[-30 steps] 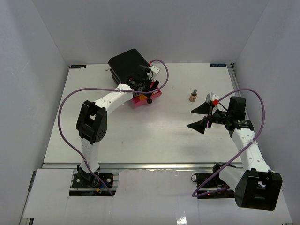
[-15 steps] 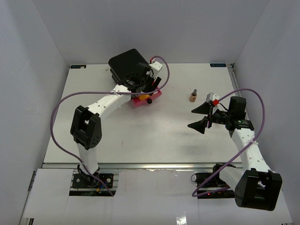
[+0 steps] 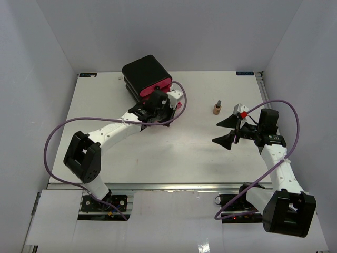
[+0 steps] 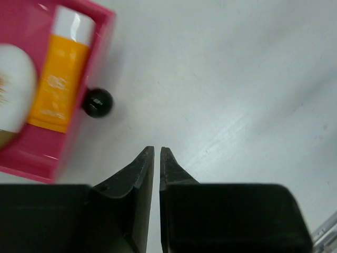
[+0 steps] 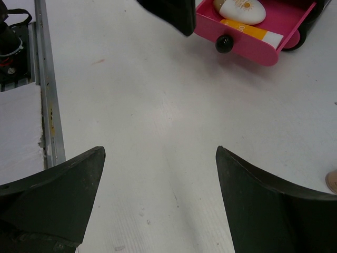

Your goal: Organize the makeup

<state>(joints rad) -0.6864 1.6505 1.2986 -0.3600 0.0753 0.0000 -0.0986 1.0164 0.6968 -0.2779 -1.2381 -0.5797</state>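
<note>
Left gripper closed, empty; orange tube lies parallel to drawer front.

You're looking at a hot-pink drawer with a black knob and an orange tube with a white cap. Your tabletop is plain white, the box black.

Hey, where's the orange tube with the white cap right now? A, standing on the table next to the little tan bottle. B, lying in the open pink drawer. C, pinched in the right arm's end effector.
B: the orange tube lies flat inside the open pink drawer, and the right end effector is open with nothing between its fingers.
</note>
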